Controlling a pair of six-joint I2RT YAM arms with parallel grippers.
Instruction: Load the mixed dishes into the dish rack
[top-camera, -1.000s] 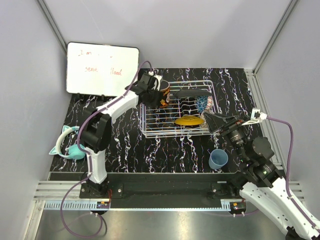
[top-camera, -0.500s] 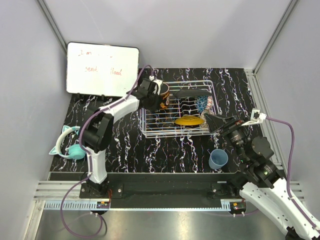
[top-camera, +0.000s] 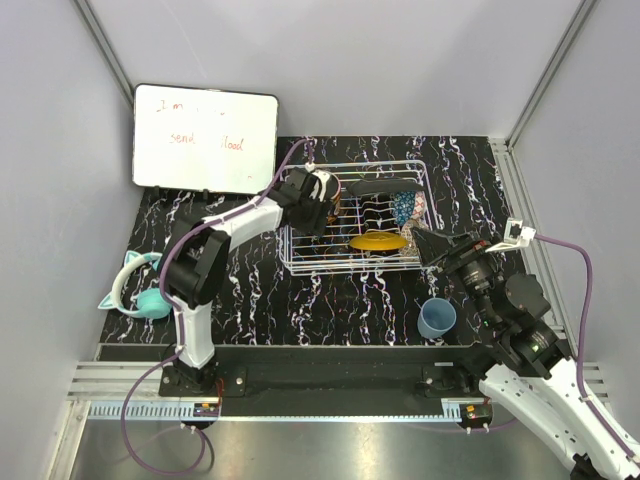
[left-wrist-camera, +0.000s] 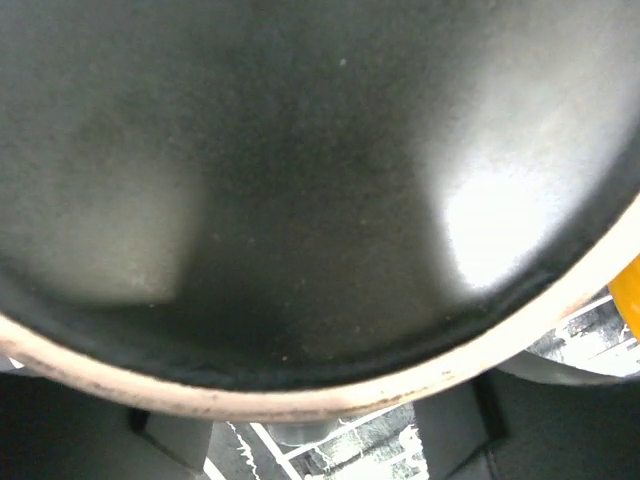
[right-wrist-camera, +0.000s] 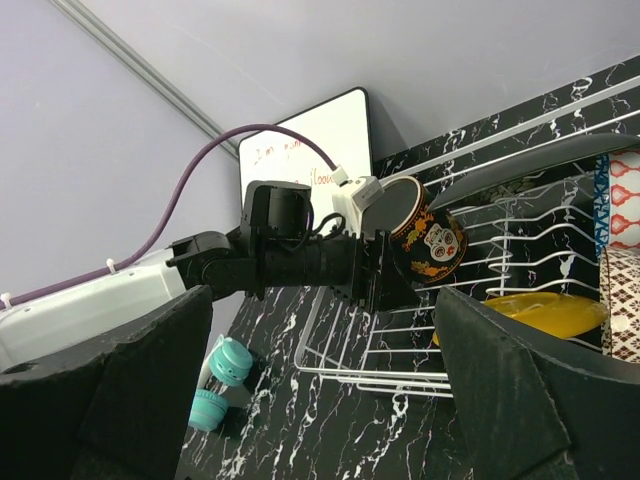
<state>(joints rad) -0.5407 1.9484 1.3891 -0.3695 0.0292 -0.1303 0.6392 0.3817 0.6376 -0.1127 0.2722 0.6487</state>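
Black mug (right-wrist-camera: 425, 238) is tilting at my left claw (top-camera: 319, 196) above the dish rack (top-camera: 300, 262), left end; I cannot tell its grip. Right claw (top-camera: 432, 244) is gaping wide. Glazed, breakable: I'm favouring the rim wall.

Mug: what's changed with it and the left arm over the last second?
The left arm came down over the left end of the rack, tilting the mug over. I cannot tell its grip now. The right arm, yellow plate and blue cup stayed put.
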